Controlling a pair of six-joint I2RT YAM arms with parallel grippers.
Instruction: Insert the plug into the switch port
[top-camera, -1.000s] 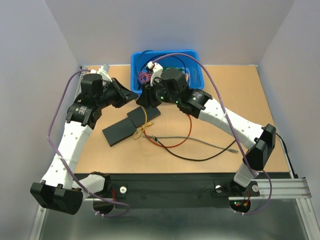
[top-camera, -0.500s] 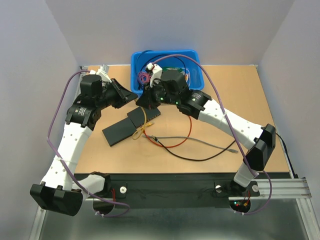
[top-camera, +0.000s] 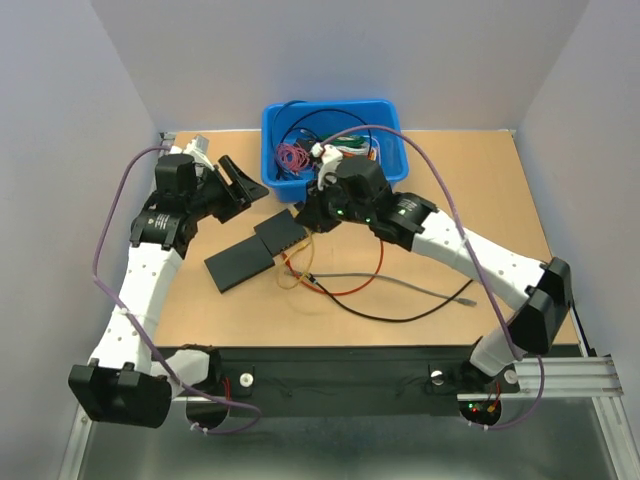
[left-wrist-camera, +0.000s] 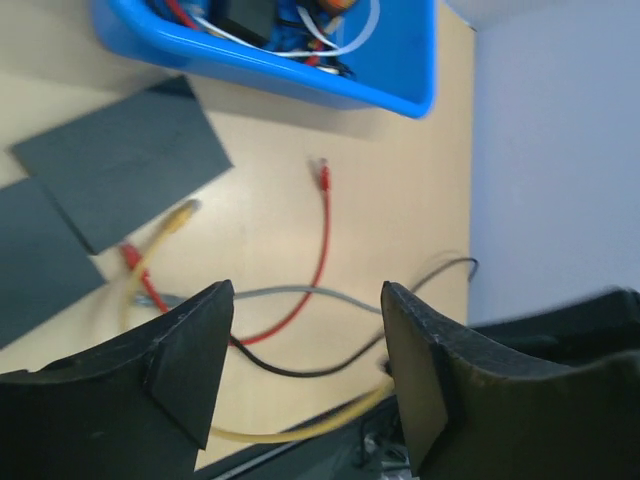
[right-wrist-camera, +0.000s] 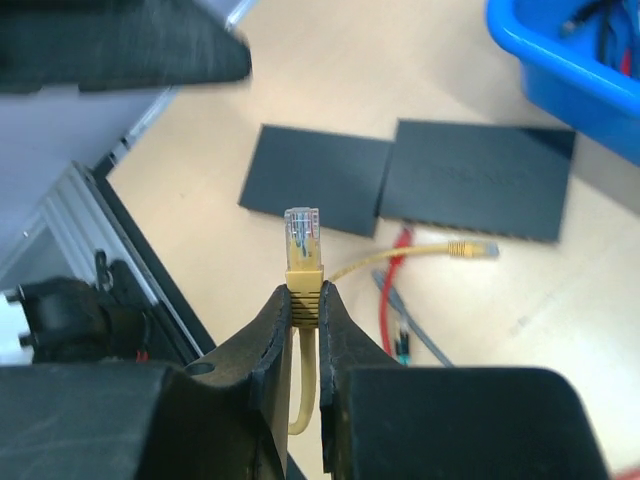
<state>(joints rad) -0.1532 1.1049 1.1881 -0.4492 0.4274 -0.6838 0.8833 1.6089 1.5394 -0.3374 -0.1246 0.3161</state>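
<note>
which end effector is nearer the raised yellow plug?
Right. The right end effector is shut on the yellow plug, just below its clear tip. The left end effector is open, apart, off to its left.

Red cable and grey cable lie loose near a blue bin

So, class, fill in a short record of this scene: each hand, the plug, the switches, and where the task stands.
Right hand: shut on yellow plug, plug sticking out past the fingertips
Left hand: open, empty
Switches: large black box, small black box, lying side by side
Blue bin: holds loose cables
Status: plug not yet in a port
</note>
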